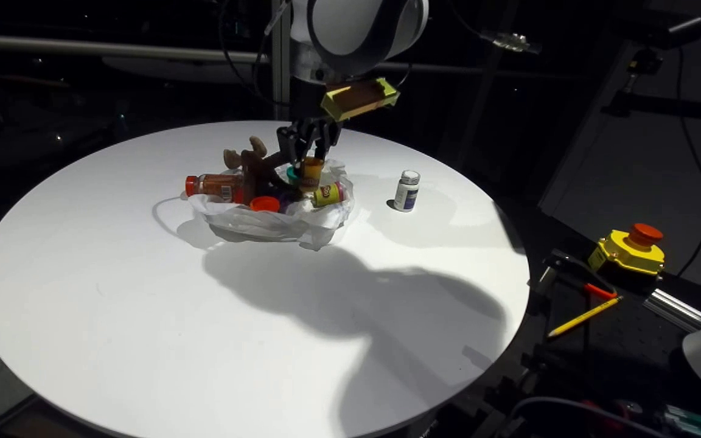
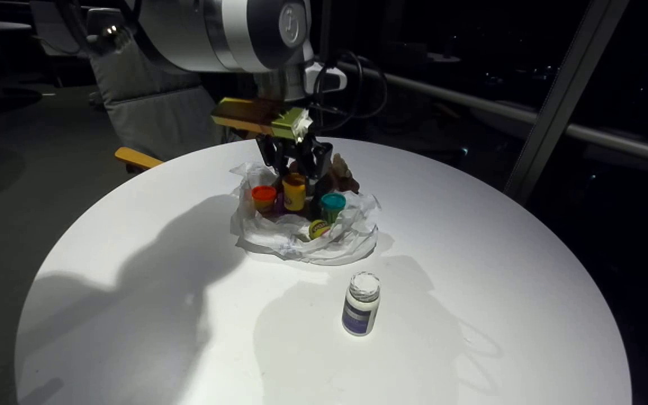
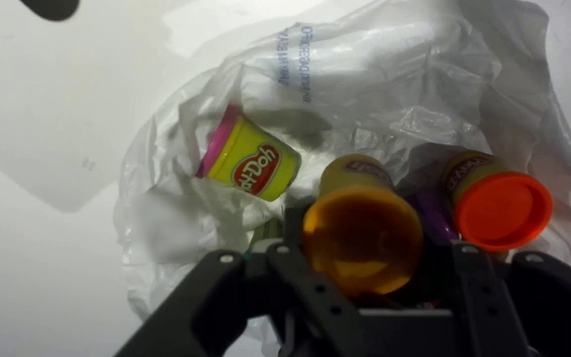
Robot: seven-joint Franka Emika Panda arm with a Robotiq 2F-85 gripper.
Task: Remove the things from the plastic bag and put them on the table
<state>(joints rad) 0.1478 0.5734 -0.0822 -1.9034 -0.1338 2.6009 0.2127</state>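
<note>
My jaws, part-way together, hold the yellow tub; it is in the plastic bag with more tubs and the brown toy; the bag lies far on the surface.

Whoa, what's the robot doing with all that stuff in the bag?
It looks like it's unpacking the plastic bag. Its fingers are closed around the tub with the yellow top, which isn't out of the bag yet. More tubs are in there, and a brown plush animal pokes up. A white bottle stands on the table, outside the bag. Next it'll probably lift that tub out.
</note>
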